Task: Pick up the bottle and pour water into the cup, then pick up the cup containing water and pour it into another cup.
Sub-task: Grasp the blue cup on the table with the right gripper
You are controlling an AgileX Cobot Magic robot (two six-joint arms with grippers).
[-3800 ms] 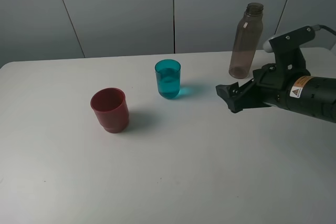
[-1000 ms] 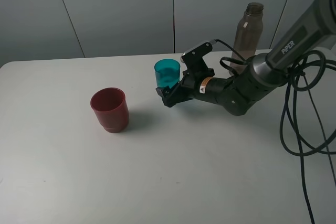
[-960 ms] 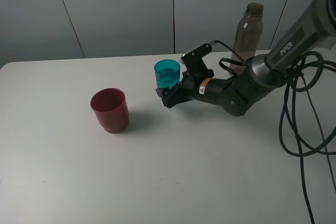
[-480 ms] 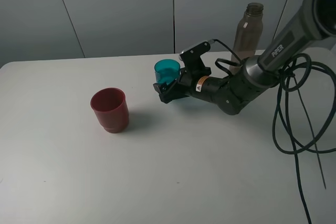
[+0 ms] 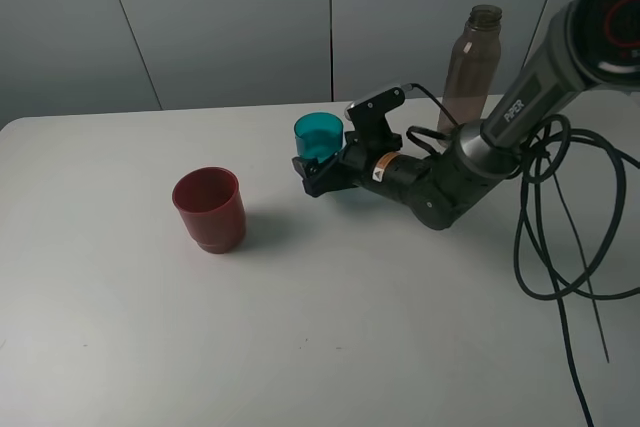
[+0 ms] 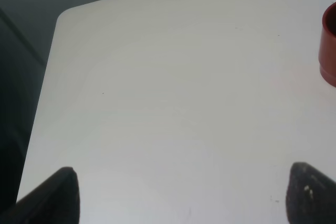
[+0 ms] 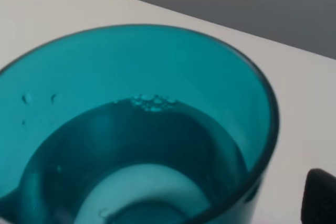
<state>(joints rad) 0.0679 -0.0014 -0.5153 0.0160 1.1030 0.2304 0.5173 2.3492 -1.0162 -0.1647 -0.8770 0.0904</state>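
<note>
The cup (image 5: 318,133), a teal translucent tumbler, stands upright at the table's middle back. In the right wrist view the cup (image 7: 136,129) fills the picture and has water in it. My right gripper (image 5: 312,169) is open, its fingers reaching around the cup's lower part from the right; whether they touch it I cannot tell. One dark fingertip (image 7: 320,195) shows beside the cup. Another cup (image 5: 209,209), dark red, stands to the left; its edge (image 6: 329,45) also shows in the left wrist view. The bottle (image 5: 469,75) stands uncapped at the back right. My left gripper (image 6: 186,203) is open over bare table.
The white table (image 5: 330,327) has a rounded corner (image 6: 65,14) at the far left, with a dark drop beyond it. Black cables (image 5: 560,237) loop over the table on the right. A grey panelled wall (image 5: 230,17) runs behind.
My right arm came in from the right side to the teal cup. It moved a long way left and down, bringing the fingers around the cup. The cups and bottle stayed put.
</note>
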